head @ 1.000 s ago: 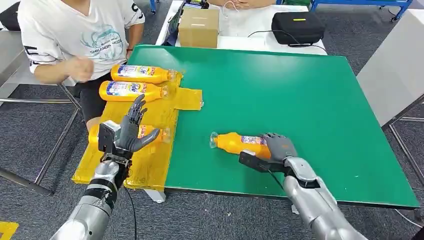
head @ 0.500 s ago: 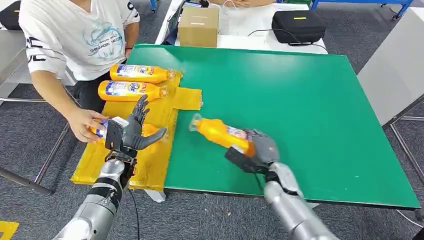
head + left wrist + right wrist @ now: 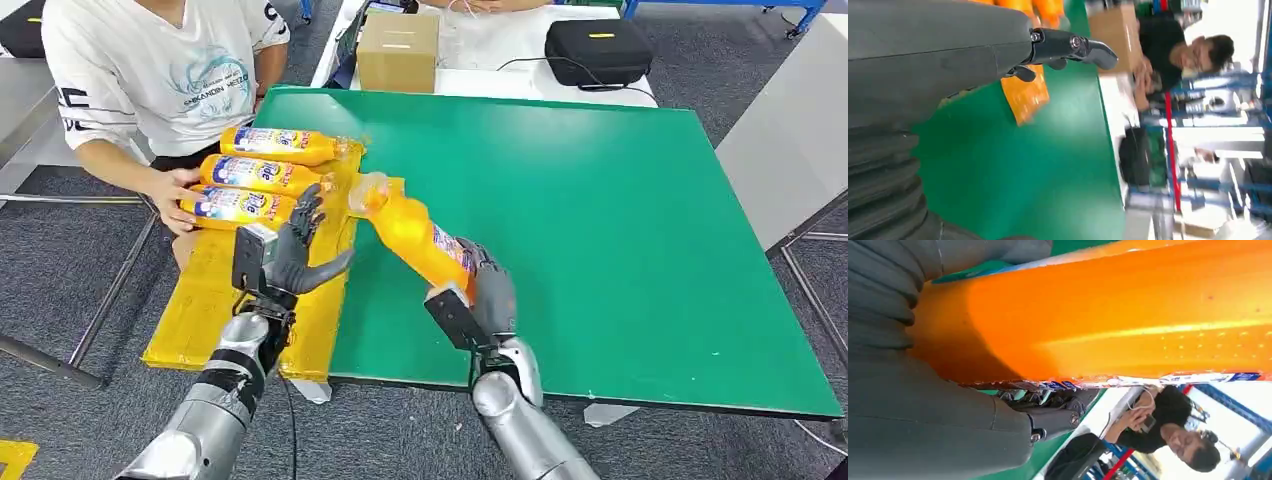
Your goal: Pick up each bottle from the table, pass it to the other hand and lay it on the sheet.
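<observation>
My right hand point(image 3: 487, 296) grips the base end of an orange bottle point(image 3: 412, 236), held off the green table point(image 3: 620, 200) and tilted, its clear cap toward the yellow sheet point(image 3: 205, 315). The bottle point(image 3: 1128, 315) lies across the right wrist view, clasped by the fingers point(image 3: 1048, 417). My left hand point(image 3: 287, 258) is open above the sheet, fingers spread, a short way from the bottle's neck. Three more orange bottles point(image 3: 262, 173) lie side by side at the sheet's far end. A person's hand point(image 3: 178, 190) touches the nearest of them point(image 3: 238, 205).
A seated person in a white shirt point(image 3: 150, 70) is at the sheet's far left corner. A cardboard box point(image 3: 397, 52) and a black case point(image 3: 598, 50) stand on a white table beyond the green one. A grey table point(image 3: 790, 150) is at the right.
My right hand has lifted the bottle off the table and swung it left toward my left hand. The person has slid the third bottle up against the other two.
</observation>
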